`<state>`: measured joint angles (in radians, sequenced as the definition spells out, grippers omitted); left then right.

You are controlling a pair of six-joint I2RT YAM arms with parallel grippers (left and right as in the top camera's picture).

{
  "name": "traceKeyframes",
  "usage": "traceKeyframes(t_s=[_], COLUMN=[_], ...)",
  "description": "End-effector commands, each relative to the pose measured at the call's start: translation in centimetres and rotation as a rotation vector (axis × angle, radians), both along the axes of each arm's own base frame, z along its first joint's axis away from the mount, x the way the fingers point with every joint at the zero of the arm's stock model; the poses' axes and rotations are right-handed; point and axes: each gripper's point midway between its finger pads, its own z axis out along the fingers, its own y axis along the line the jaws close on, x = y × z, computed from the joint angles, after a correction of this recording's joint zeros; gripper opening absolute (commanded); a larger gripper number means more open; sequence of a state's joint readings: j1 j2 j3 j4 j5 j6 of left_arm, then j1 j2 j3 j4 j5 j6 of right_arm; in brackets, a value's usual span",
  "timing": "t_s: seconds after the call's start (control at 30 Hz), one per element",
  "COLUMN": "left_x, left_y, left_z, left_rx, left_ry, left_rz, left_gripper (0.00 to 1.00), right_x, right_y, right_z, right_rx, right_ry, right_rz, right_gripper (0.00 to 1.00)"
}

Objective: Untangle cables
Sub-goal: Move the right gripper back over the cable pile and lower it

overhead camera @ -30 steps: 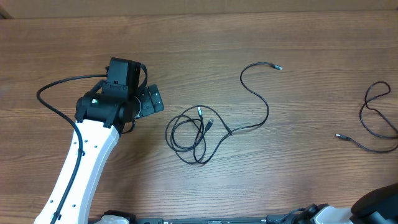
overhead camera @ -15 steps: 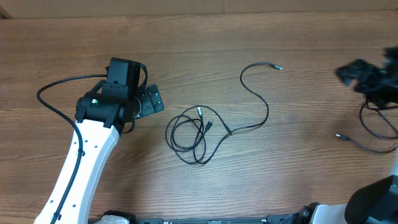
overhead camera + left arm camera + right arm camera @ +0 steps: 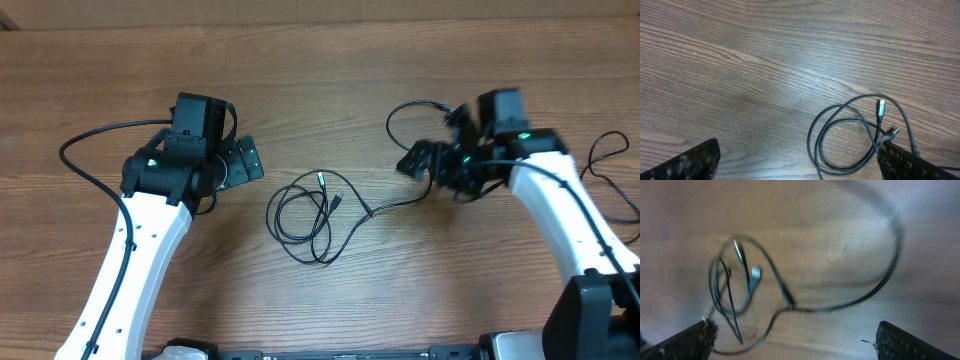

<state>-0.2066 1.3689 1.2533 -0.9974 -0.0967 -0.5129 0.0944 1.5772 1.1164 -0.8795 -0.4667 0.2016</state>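
Observation:
A thin black cable lies in the middle of the table, its coil at the left and a long tail curving up to a plug end. The left wrist view shows the coil ahead of the left gripper's right finger. The right wrist view shows the coil and tail blurred. My left gripper is open and empty, left of the coil. My right gripper is open and empty, above the tail's bend. A second black cable lies at the far right, partly hidden by the right arm.
The table is brown wood. A thick black wire loops out from the left arm. The right arm stretches in from the lower right.
The right arm has swung in from the right edge to over the middle cable's tail. The left arm and the cables have not moved.

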Motion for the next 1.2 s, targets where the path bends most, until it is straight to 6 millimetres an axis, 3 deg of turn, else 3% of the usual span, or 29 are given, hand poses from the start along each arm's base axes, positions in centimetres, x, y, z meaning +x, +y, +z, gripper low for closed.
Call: traceKeyframes(t_s=[0.0,0.1,0.2,0.3,0.4,0.43,0.5,0.57,0.6,0.7,0.77,0.8,0.83,1.0,1.07,1.17], left_x=[0.2,0.2,0.2,0.2,0.2,0.1,0.2,0.2,0.2,0.2,0.2,0.2,0.1,0.2,0.2,0.2], left_y=[0.0,0.0,0.0,0.0,0.0,0.0,0.0,0.0,0.0,0.0,0.0,0.0,0.0,0.0,0.0,0.0], left_z=[0.9,0.9,0.9,0.9,0.9,0.9,0.9,0.9,0.9,0.9,0.9,0.9,0.9,0.9,0.9,0.9], left_rx=[0.0,0.0,0.0,0.0,0.0,0.0,0.0,0.0,0.0,0.0,0.0,0.0,0.0,0.0,0.0,0.0], left_ry=[-0.029,-0.029,-0.029,-0.029,-0.029,-0.029,-0.029,-0.029,-0.029,-0.029,-0.029,-0.029,-0.029,-0.029,-0.029,-0.029], left_rz=[-0.018,-0.018,-0.017,-0.018,-0.018,-0.018,-0.017,-0.017,-0.018,-0.018,-0.017,-0.018,-0.017,-0.018,-0.018,-0.018], left_gripper=[1.0,1.0,1.0,1.0,1.0,1.0,1.0,1.0,1.0,1.0,1.0,1.0,1.0,1.0,1.0,1.0], right_x=[-1.7,-4.2,-4.7,-3.8,-1.9,-1.8,-2.0,-2.6,-2.7,-2.2,-1.7,-0.9,-0.4,3.4,5.1,6.2], right_y=[1.7,3.6,3.0,3.3,3.2,3.1,3.0,3.2,3.5,4.9,6.0,6.7,7.1,9.4,10.0,9.9], right_z=[-1.9,-5.0,-7.0,-8.2,-8.9,-9.2,-9.9,-10.4,-10.3,-9.5,-8.7,-7.9,-7.2,-0.7,4.3,8.8], right_rx=[0.027,0.018,-0.07,-0.089,-0.06,-0.063,-0.055,-0.037,-0.018,0.045,0.083,0.12,0.139,0.23,0.232,0.199], right_ry=[0.085,0.166,0.173,0.105,-0.002,-0.018,-0.029,-0.009,-0.008,-0.032,-0.07,-0.107,-0.132,-0.248,-0.344,-0.406], right_rz=[-0.075,-0.109,-0.199,-0.24,-0.309,-0.317,-0.322,-0.325,-0.315,-0.279,-0.253,-0.237,-0.228,-0.174,-0.121,-0.1], right_gripper=[1.0,1.0,1.0,1.0,0.84,0.84,0.78,0.61,0.56,0.51,0.3,0.1,0.04,0.04,0.04,0.04])
